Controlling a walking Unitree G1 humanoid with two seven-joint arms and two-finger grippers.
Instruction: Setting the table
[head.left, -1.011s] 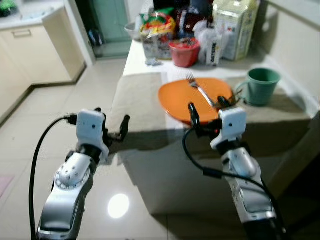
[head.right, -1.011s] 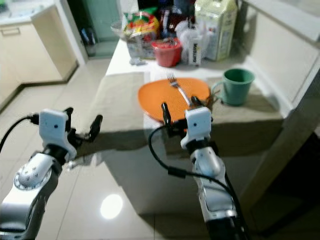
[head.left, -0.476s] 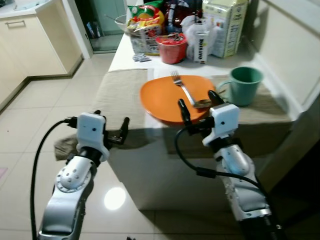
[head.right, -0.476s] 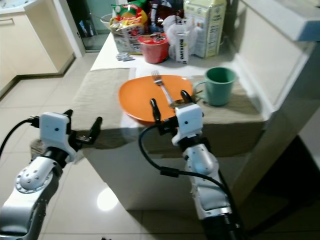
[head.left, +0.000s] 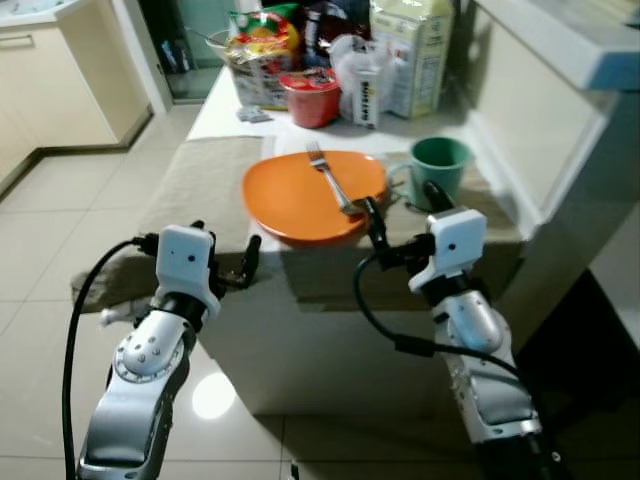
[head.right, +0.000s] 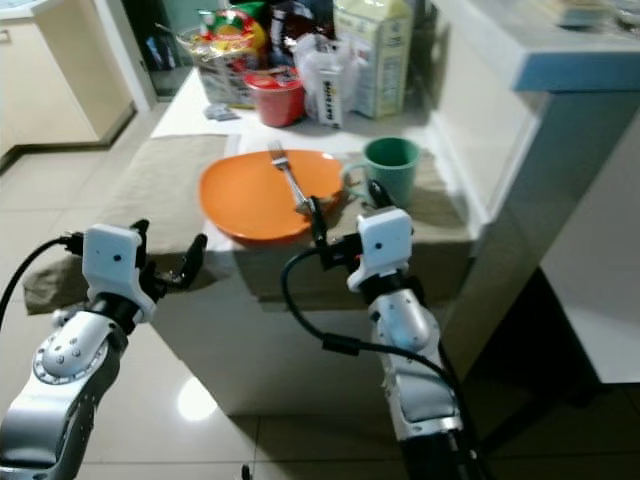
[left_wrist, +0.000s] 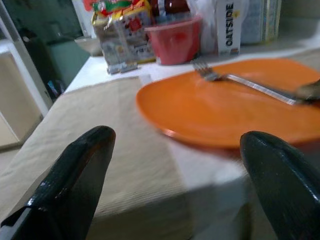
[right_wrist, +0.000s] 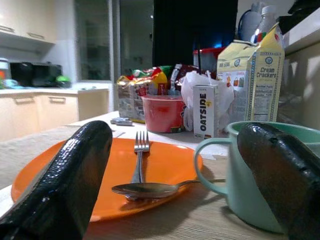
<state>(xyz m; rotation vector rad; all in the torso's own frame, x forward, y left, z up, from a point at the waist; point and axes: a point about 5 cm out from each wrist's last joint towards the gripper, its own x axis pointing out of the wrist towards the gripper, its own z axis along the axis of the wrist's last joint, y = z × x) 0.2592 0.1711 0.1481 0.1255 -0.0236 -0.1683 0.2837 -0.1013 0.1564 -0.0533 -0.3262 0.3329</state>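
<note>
Two black fingers (left_wrist: 75, 180) stood spread before an orange plate (left_wrist: 210, 107) carrying a fork (left_wrist: 245, 85), on a beige cloth (left_wrist: 95, 135), with a red tub (left_wrist: 175, 45) behind

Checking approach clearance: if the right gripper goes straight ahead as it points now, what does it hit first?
Probably the green mug; it sits toward one finger's side. The right gripper is open. Depth is uncertain.
</note>
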